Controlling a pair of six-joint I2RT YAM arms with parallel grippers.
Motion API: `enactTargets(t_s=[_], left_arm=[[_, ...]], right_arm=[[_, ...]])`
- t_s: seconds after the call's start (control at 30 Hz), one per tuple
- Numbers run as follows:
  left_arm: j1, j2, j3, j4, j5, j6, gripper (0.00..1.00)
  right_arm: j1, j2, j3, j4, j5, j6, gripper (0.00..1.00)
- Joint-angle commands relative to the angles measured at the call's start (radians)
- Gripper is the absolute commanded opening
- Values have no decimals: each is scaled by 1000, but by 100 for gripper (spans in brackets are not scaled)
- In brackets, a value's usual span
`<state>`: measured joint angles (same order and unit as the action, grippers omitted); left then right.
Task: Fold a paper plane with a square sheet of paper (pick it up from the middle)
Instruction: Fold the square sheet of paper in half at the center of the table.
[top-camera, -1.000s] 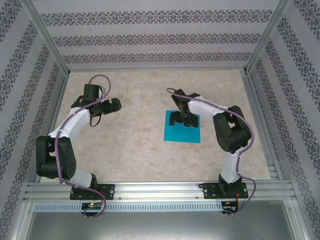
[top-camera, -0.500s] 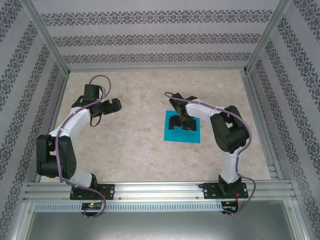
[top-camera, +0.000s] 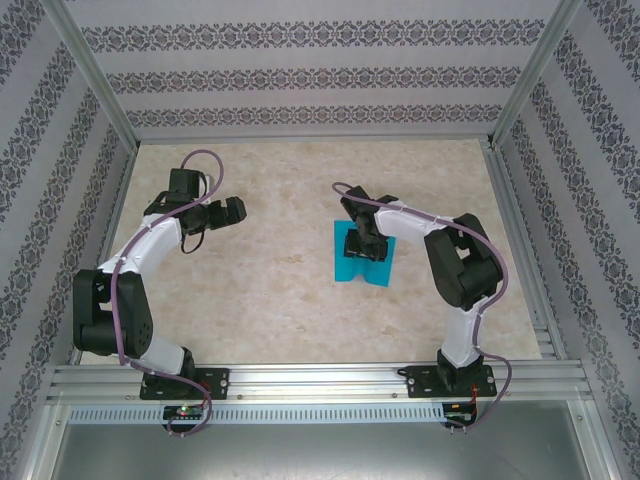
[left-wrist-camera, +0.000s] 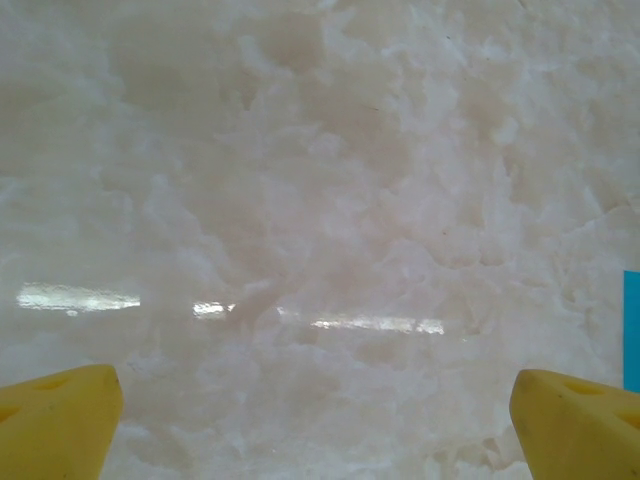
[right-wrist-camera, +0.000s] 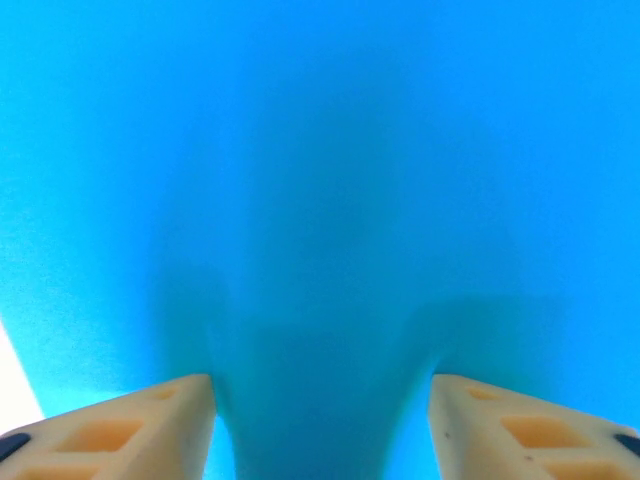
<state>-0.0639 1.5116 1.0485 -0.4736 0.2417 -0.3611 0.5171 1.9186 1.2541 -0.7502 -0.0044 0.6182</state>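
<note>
Cyan-blue square sheet of paper (top-camera: 362, 272) directly under the right gripper (top-camera: 366, 248), on the marble-patterned table (top-camera: 280, 280). From the top camera: outline not a clean square, both side edges drawn in toward the gripper, near edge notched in the middle. Not possible from up there to judge the jaws, covered by the gripper body.

From the right wrist camera, much closer: same sheet (right-wrist-camera: 320, 150) across nearly the whole picture, two cream fingertips (right-wrist-camera: 150, 425) down on it, standing about half-way apart. Between them a raised, darker hump of paper, running forward away from the gripper. Tips beside the hump, not yet pressed together on it; cannot tell if the paper is really pinched. Thin wedge of pale table (right-wrist-camera: 12, 385) just outside the left fingertip.

Left gripper (top-camera: 226, 212) well apart from the sheet, above bare table, holding nothing. From the left wrist camera: yellow fingertips (left-wrist-camera: 60, 420) in the two lower corners, jaws spread fully wide, glossy marble table (left-wrist-camera: 320, 200) ahead and between them. Narrow strip of the cyan sheet (left-wrist-camera: 632, 330) at the far right, beyond the right fingertip.
</note>
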Motion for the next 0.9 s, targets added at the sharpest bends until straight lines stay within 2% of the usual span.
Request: enactTargets(t_s=[0.0,0.07,0.17,0.33,0.43,0.6,0.8,0.87], left_arm=[[-20,5,5,13,68,-29,100],[-31,5,-8,28,97,-45,99],[-57,5,-35,67,151,-73,93],[-112,5,-84,129,199,-131,87],[-145,6,-115,180,217,-167,84],[-180,17,-146,249,206,-206,83],[-220,56,-130,250,182,-207,83],[-230,65,-124,251,174,-207,83]], right_arm=[[18,-50,-29,169,-131,36,48],[26,-62,-42,248,-213,55,36],[39,-78,-58,367,-345,89,30],[63,-113,-103,600,-550,137,29],[67,-113,-144,723,-628,187,31],[67,-60,-126,617,-562,136,31],[68,0,-75,416,-385,50,36],[71,3,-62,364,-326,25,41]])
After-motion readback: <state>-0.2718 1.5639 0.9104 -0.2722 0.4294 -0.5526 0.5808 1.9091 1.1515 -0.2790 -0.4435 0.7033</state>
